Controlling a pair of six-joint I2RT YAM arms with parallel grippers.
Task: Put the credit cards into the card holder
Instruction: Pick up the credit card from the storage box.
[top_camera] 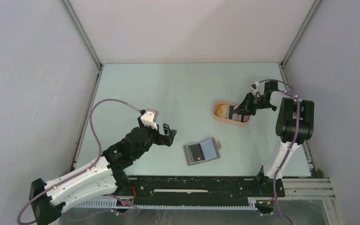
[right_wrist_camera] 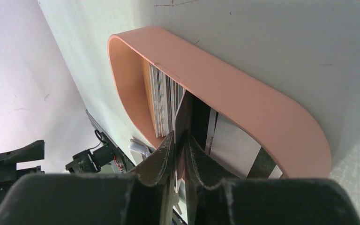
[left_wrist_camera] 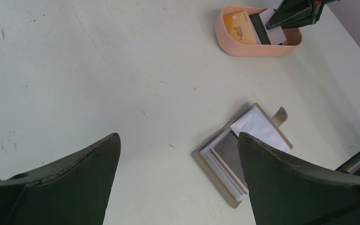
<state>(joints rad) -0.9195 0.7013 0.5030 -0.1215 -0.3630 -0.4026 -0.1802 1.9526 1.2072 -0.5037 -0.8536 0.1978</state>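
Observation:
The grey card holder (top_camera: 202,151) lies open on the table, clear sleeves showing (left_wrist_camera: 225,152). The credit cards stand in a peach tray (top_camera: 219,116): an orange-yellow one (left_wrist_camera: 238,29) and a dark one with white stripes (left_wrist_camera: 261,29) (right_wrist_camera: 229,145). My right gripper (top_camera: 240,110) (right_wrist_camera: 180,138) reaches into the tray, its jaws pinched on the edge of a thin card (right_wrist_camera: 183,110) seen edge-on; I cannot tell that card's colour. My left gripper (top_camera: 168,136) (left_wrist_camera: 178,143) hovers wide open to the left of the card holder, with nothing between its fingers.
The peach tray's wall (right_wrist_camera: 243,98) curves around the right fingers, with a stack of card edges (right_wrist_camera: 161,101) beside them. Grey enclosure walls ring the table. The rail of the arm bases (top_camera: 192,187) runs along the near edge.

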